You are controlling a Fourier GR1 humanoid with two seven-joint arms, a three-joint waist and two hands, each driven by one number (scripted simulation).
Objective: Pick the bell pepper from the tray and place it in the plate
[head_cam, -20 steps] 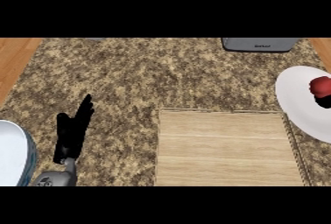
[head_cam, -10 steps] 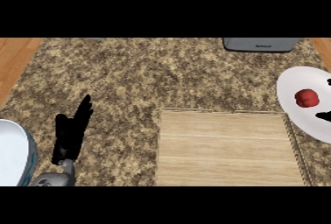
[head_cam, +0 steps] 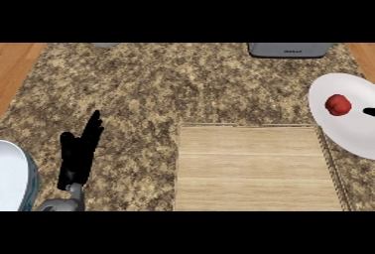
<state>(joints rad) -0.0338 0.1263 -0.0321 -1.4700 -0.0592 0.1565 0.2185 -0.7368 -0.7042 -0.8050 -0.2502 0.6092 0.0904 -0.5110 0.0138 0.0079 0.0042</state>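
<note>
Bell pepper (head_cam: 338, 104) small, red, rounded, on smooth white round plate (head_cam: 344, 135).

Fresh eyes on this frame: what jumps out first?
The red bell pepper stands out most, lying on the white plate at the right edge. Next come the pale wooden tray at lower centre and the black left hand at lower left, open and resting, fingers straight, against the speckled counter.

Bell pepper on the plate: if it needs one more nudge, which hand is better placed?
Probably the right. The bell pepper lies on the plate at the view's right edge, with a sliver of the right hand beside it. The left hand rests open at lower left, left of the tray.
</note>
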